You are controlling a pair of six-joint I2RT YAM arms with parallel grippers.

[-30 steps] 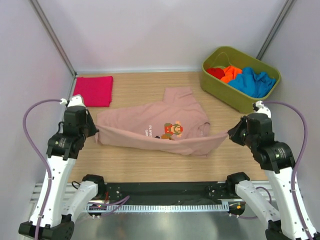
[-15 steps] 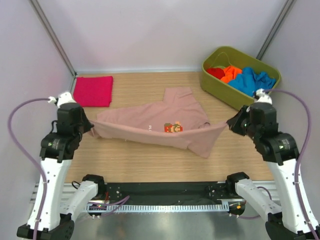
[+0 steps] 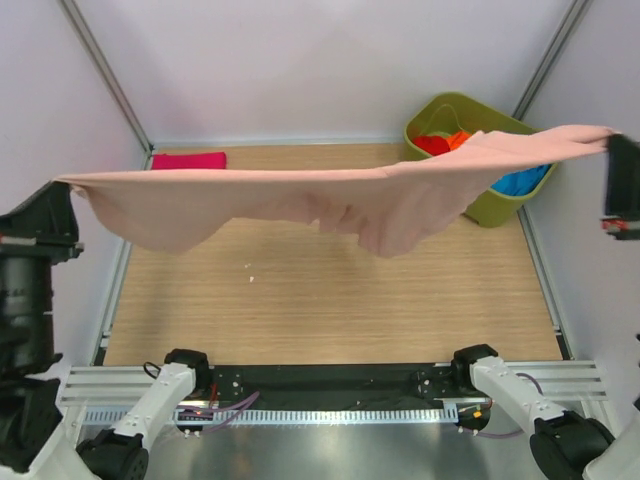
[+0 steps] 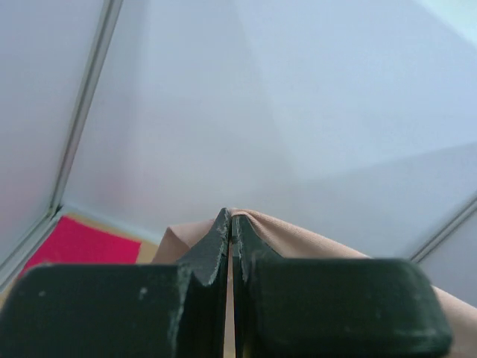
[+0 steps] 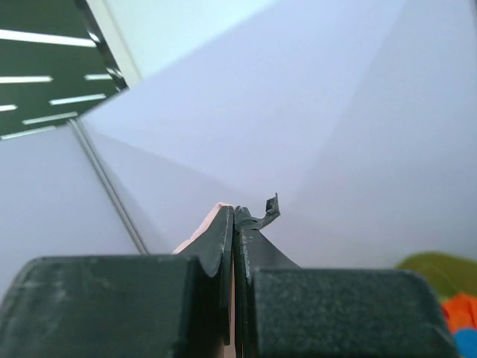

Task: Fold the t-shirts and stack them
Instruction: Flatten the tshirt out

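Closest to me, my left end effector (image 4: 229, 224) has its jaws pressed together on one edge of the dusty-pink t-shirt (image 3: 300, 190). My right end effector (image 5: 233, 216) is pinched just as tight on the opposite edge. From the top camera, the two arms stand at the far left and far right of the view. The shirt hangs in the air between them, clear of the wooden table (image 3: 330, 300). Its upper edge is pulled nearly straight, higher on the right, and the loose cloth sags below it in folds at the left and near the middle. Beyond it, a folded magenta t-shirt (image 3: 188, 160) lies flat at the table's back left corner. At the back right sits the olive-green tub (image 3: 490, 208), partly hidden by the hanging cloth, with a red t-shirt (image 3: 432, 145), an orange t-shirt (image 3: 458, 138) and a blue t-shirt (image 3: 520, 180) bunched inside.
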